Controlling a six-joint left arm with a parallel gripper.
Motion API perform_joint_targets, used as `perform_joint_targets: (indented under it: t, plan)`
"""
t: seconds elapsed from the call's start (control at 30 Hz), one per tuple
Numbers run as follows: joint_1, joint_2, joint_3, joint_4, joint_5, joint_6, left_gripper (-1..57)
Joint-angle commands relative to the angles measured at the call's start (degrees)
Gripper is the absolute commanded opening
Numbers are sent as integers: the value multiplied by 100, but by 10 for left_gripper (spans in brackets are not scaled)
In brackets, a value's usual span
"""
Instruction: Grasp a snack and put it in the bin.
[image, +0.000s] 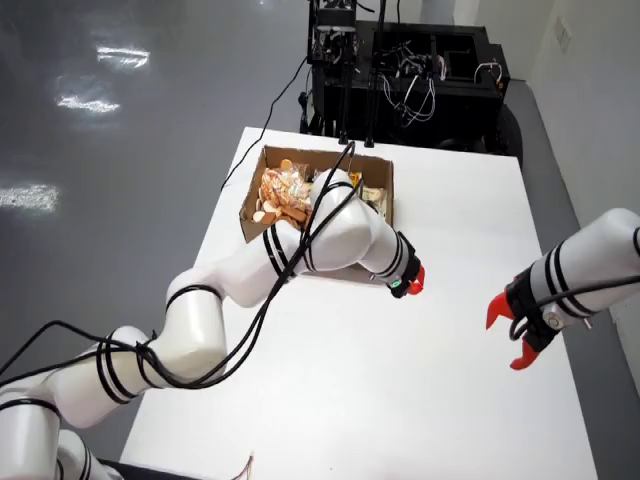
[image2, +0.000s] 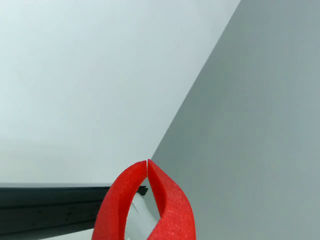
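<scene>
The white six-joint working arm (image: 215, 290) was seen reaching in from the lower left of the overhead view across the white rectangular table (image: 400, 410). The open brown cardboard box (image: 389, 182) was noted at the far side of the table, partly hidden behind the arm's elbow. A heap of orange-and-clear wrapped snack packets (image: 283, 193) was recorded inside the box, in its left half. Just right of the box, the red-fingered parallel gripper (image: 409, 283) was held above bare tabletop. In the wrist view, its curved fingers (image2: 148, 164) were pressed tip to tip, with nothing between them. Farther right, a second white arm (image: 585, 262) was seen with its red claw (image: 512, 336) spread apart.
</scene>
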Motion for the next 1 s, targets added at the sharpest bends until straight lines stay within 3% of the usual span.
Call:
perform_joint_targets:
  t: [0.03,1.0]
  plan:
    - [-4,-1,2,0,0,9,-1]
    - [-458,29,-31,-8,0,-22,-1]
